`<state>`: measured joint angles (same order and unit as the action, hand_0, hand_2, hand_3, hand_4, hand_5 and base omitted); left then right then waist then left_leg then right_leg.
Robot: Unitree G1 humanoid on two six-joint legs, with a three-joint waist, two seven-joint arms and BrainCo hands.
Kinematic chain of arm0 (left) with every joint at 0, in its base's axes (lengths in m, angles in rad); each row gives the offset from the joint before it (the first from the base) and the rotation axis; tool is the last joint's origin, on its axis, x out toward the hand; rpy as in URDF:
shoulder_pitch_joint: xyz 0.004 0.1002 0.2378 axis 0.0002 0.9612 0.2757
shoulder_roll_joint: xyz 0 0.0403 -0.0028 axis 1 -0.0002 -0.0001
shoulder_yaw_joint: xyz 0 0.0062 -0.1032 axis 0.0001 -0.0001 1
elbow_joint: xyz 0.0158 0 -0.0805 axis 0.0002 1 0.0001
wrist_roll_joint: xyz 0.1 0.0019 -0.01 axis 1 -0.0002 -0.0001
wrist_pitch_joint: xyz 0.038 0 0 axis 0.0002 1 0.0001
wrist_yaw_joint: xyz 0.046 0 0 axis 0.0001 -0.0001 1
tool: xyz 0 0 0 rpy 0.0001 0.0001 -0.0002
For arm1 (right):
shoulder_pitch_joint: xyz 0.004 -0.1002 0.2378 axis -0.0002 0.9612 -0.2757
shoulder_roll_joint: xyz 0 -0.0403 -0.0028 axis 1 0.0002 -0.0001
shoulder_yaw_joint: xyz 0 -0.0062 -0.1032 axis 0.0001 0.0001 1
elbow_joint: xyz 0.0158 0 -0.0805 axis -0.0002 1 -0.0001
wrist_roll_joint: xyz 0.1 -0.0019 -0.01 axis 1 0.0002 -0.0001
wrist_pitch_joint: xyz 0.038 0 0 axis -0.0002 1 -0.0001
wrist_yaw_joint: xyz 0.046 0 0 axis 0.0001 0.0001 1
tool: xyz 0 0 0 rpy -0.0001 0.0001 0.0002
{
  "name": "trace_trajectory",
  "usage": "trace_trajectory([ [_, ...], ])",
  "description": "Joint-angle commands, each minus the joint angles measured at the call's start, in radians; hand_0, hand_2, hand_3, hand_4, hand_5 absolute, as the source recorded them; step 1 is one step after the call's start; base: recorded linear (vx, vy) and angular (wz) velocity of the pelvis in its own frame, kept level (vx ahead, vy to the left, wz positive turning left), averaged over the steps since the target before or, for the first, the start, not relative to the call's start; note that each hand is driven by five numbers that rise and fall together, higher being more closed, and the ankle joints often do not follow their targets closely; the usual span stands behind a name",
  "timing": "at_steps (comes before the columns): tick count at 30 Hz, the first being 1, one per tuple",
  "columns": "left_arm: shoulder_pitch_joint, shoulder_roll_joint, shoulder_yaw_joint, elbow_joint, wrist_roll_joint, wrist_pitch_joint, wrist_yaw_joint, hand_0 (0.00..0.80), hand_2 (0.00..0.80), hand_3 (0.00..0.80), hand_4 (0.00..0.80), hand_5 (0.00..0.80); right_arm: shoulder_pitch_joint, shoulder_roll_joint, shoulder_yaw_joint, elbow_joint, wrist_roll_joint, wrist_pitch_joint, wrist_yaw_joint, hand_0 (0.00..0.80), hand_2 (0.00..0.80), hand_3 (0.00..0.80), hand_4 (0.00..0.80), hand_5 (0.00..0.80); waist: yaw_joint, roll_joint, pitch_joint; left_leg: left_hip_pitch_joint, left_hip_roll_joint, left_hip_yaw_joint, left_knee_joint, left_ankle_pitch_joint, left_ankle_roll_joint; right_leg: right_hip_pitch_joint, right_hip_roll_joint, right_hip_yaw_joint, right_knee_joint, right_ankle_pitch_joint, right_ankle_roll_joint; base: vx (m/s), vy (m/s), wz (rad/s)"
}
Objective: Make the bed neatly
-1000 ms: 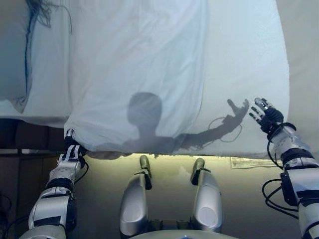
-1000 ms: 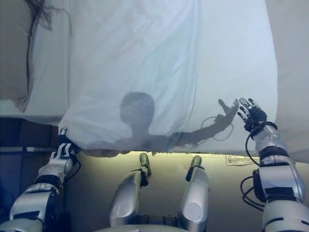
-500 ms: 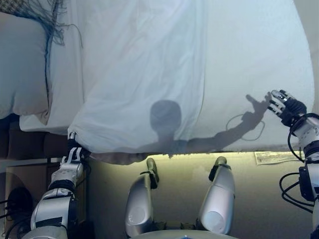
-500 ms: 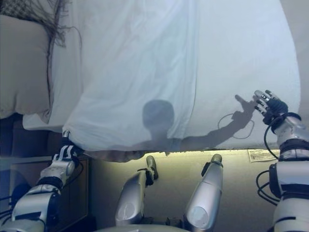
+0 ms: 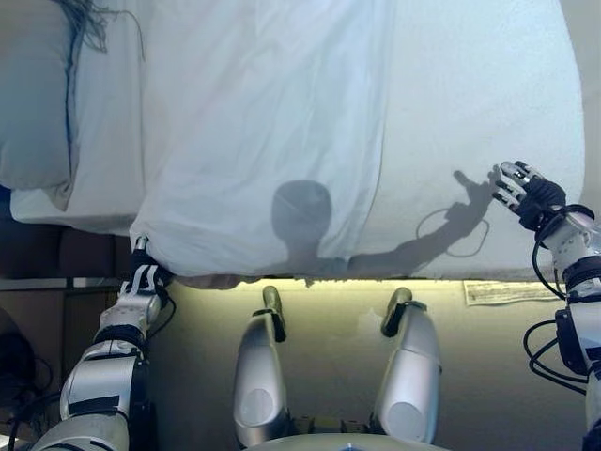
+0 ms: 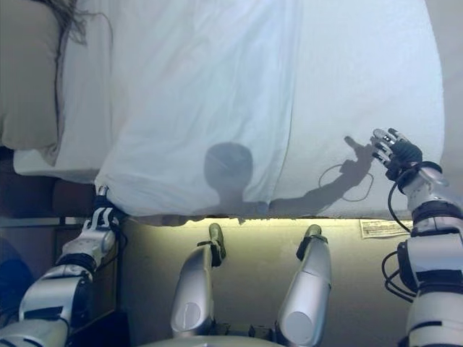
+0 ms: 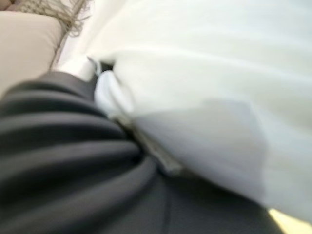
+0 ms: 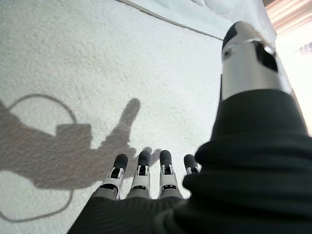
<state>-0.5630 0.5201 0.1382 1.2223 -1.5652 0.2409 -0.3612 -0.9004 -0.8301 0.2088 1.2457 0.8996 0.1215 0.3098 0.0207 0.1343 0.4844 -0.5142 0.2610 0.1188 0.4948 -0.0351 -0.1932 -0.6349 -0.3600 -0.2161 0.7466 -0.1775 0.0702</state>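
A white sheet (image 5: 272,122) lies over the left and middle of the bed, and its near edge hangs over the bed's near side. The bare textured mattress (image 5: 470,103) shows to its right. My left hand (image 5: 143,282) is at the sheet's near left corner, thumb on top and fingers under the edge, pinching the cloth (image 7: 146,83). My right hand (image 5: 531,193) is open with fingers (image 8: 141,178) straight, just above the bare mattress near its near right corner. It holds nothing.
A beige pillow (image 5: 33,103) lies at the bed's left end, with a fringed throw (image 5: 89,19) at its far edge. Dark furniture (image 5: 56,254) stands below the pillow end. A white strip (image 5: 498,291) is on the floor beside the bed.
The whole view has shifted, so the camera has moved. My left hand stays at the sheet's corner and my right hand stays open over the mattress's right part.
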Motion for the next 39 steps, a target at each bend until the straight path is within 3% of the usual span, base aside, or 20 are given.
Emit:
trace_trajectory([
  [1, -0.036, 0.139, -0.008, 0.047, -0.049, 0.004, 0.001, 0.675, 0.675, 0.675, 0.675, 0.675, -0.068, 0.053, -0.001, 0.02, 0.057, -0.043, -0.008, 0.0, 0.0, 0.0, 0.0, 0.0, 0.027, -0.076, -0.015, -0.027, -0.002, -0.033, 0.077, -0.089, 0.037, 0.038, -0.043, 0.056, -0.071, 0.036, 0.075, -0.035, -0.049, 0.07],
  [2, -0.038, 0.138, -0.013, 0.049, -0.051, 0.02, -0.006, 0.0, 0.0, 0.0, 0.0, 0.0, -0.064, 0.055, -0.003, 0.02, 0.061, -0.042, -0.009, 0.0, 0.0, 0.0, 0.0, 0.0, 0.028, -0.078, -0.014, -0.029, -0.001, -0.035, 0.081, -0.093, 0.038, 0.036, -0.041, 0.057, -0.066, 0.033, 0.077, -0.033, -0.043, 0.06],
  [16, 0.038, -0.005, -0.073, 0.055, -0.027, 0.144, -0.035, 0.0, 0.0, 0.0, 0.0, 0.0, 0.003, 0.14, -0.039, 0.009, 0.105, -0.058, -0.02, 0.0, 0.0, 0.0, 0.0, 0.0, 0.048, -0.128, -0.04, 0.045, -0.004, -0.02, 0.048, -0.079, 0.043, 0.138, -0.036, 0.021, -0.169, 0.094, 0.098, -0.022, -0.038, 0.01],
  [26, 0.208, -0.113, -0.088, 0.12, 0.129, 0.156, -0.103, 0.0, 0.0, 0.0, 0.0, 0.0, 0.097, 0.165, -0.103, 0.013, 0.126, -0.06, -0.001, 0.0, 0.0, 0.0, 0.0, 0.0, 0.069, -0.158, -0.102, 0.174, 0.01, -0.023, -0.017, -0.074, 0.037, 0.302, -0.012, -0.016, -0.289, 0.119, 0.103, 0.07, -0.057, 0.01],
  [32, 0.31, -0.155, -0.059, 0.14, 0.214, 0.153, -0.128, 0.0, 0.0, 0.0, 0.0, 0.0, 0.144, 0.181, -0.137, 0.012, 0.118, -0.05, -0.008, 0.0, 0.0, 0.0, 0.0, 0.0, 0.086, -0.162, -0.151, 0.273, 0.006, -0.017, -0.11, -0.047, 0.038, 0.407, 0.004, -0.033, -0.378, 0.135, 0.106, 0.101, -0.037, 0.07],
  [39, 0.401, -0.186, -0.017, 0.138, 0.276, 0.12, -0.106, 0.0, 0.0, 0.0, 0.0, 0.0, 0.222, 0.227, -0.179, 0.008, 0.079, -0.045, -0.04, 0.0, 0.0, 0.0, 0.0, 0.0, 0.107, -0.157, -0.253, 0.421, -0.032, 0.011, -0.325, 0.034, 0.051, 0.562, 0.032, -0.069, -0.552, 0.177, 0.115, 0.167, -0.006, 0.04],
])
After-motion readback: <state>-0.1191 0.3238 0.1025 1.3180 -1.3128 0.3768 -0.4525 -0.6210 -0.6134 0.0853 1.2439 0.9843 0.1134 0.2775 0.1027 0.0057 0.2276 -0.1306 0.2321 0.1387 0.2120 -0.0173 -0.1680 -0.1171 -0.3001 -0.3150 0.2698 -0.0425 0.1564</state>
